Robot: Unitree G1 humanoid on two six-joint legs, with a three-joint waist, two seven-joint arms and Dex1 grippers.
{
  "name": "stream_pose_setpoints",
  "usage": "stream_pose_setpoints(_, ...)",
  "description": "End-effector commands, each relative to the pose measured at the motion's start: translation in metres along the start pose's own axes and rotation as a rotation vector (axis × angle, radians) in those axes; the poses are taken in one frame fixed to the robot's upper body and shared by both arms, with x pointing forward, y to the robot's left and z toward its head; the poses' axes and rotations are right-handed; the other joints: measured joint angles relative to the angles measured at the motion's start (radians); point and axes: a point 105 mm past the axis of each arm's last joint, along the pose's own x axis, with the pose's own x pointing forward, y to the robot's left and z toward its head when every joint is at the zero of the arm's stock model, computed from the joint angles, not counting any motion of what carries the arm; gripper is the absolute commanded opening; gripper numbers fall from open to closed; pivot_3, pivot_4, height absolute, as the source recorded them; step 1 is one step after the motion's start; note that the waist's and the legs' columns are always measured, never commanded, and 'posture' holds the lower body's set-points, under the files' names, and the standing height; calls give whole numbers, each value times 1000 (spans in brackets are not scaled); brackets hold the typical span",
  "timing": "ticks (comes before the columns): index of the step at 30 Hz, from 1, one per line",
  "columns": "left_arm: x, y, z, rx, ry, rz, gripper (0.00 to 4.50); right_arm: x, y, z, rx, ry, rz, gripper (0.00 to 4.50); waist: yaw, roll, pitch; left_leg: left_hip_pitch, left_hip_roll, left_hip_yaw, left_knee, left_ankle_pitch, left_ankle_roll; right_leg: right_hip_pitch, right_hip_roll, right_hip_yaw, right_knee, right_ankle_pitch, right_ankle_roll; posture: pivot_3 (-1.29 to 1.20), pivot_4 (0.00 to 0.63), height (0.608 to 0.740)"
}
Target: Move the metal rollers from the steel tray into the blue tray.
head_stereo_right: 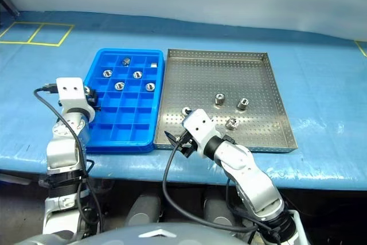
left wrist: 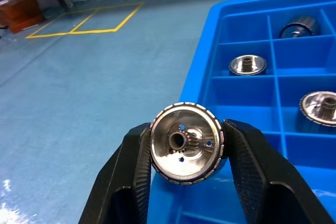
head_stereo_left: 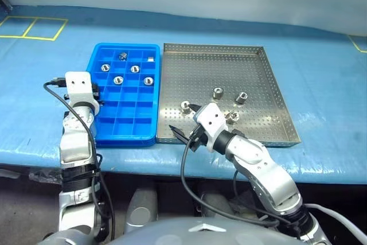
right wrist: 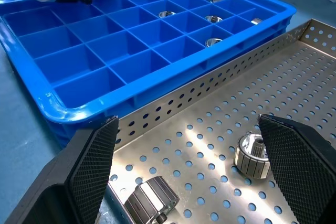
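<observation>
Metal rollers (head_stereo_left: 218, 92): five loose in the steel tray (head_stereo_left: 252, 67), lower centre of the head view; six more sit in upper compartments of the blue tray (head_stereo_left: 106, 133), left of and touching the steel tray. Left gripper (left wrist: 185, 153) is clamped on one roller (left wrist: 184, 142) at the blue tray's left rim. Right gripper (right wrist: 189, 166) is spread wide over the steel tray's near-left corner, one roller between its fingers, untouched.

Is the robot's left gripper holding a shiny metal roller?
Yes, the left gripper pinches a shiny ridged metal roller between its black fingers.
</observation>
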Motion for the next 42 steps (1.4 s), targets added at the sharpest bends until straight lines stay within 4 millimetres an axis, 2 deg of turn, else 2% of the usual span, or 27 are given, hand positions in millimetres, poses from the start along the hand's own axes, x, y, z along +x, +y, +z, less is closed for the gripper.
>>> stream_pose_setpoints(1,2,-4,9,36,-8,-18,1862,-3,-1,10,-15,-51,-25,4500,-5,0,0,0,0,0,-1,0,0,0,0,0,0,0,0,95,150,740)
stream_pose_setpoints(2,1,-3,7,50,4,-10,1862,-4,-2,10,-14,-50,-31,4500,-9,0,0,0,0,0,-1,0,0,0,0,0,0,0,1,95,150,740)
stream_pose_setpoints(6,-2,4,4,53,25,34,3222,-6,-4,9,-12,-47,-54,4500,-21,0,0,0,1,0,-3,0,0,-1,0,0,0,1,2,81,150,740)
stream_pose_setpoints(10,-4,12,14,50,-9,90,4485,-7,-6,8,-10,-45,-72,4500,-27,0,0,0,1,-1,-3,0,0,-1,0,0,0,1,2,75,150,740)
stream_pose_setpoints(13,-5,9,23,34,-45,89,4485,-8,-7,8,-10,-44,-76,4500,-32,0,0,0,0,0,-3,0,0,-1,0,0,0,1,2,75,150,740)
stream_pose_setpoints(15,-8,-3,41,6,-117,34,4485,-8,-8,7,-11,-42,-80,4500,-33,0,0,0,0,0,-3,0,0,-1,0,0,0,1,2,75,150,740)
stream_pose_setpoints(18,-15,-39,71,-42,-235,-170,4485,-8,-9,8,-10,-44,-84,4500,-29,-1,1,0,0,-1,-3,0,0,-1,0,0,0,1,2,73,150,740)
stream_pose_setpoints(21,-27,-82,84,-5,-259,-460,4485,-8,-10,9,-8,-44,-90,4500,-31,-1,1,0,0,0,-3,0,0,-1,0,0,-1,0,1,69,150,740)
stream_pose_setpoints(23,-39,-112,81,48,-215,-692,4485,-8,-11,8,1,-39,-97,4500,-37,-1,1,0,0,0,-3,0,0,-1,0,0,-1,0,1,68,150,740)
stream_pose_setpoints(25,-48,-133,69,137,-121,-893,4485,-10,-13,7,9,-32,-107,4500,-46,0,1,0,0,0,-3,0,0,-1,0,0,-1,0,0,64,150,740)
stream_pose_setpoints(31,-65,-161,27,403,112,-1277,4485,-15,-17,5,19,-18,-139,4500,-63,1,2,1,1,0,-5,0,0,-2,1,0,0,-3,-4,27,150,740)
stream_pose_setpoints(36,-64,-173,6,529,193,-1381,4485,-20,-20,3,31,-13,-180,4500,-67,1,2,0,0,0,-6,0,0,-2,0,0,0,-4,-3,-24,150,740)
stream_pose_setpoints(42,-53,-193,2,560,173,-1361,4485,-23,-19,2,45,-17,-212,4500,-75,1,2,0,0,0,-6,-1,1,-3,0,1,0,-4,-3,-51,150,740)
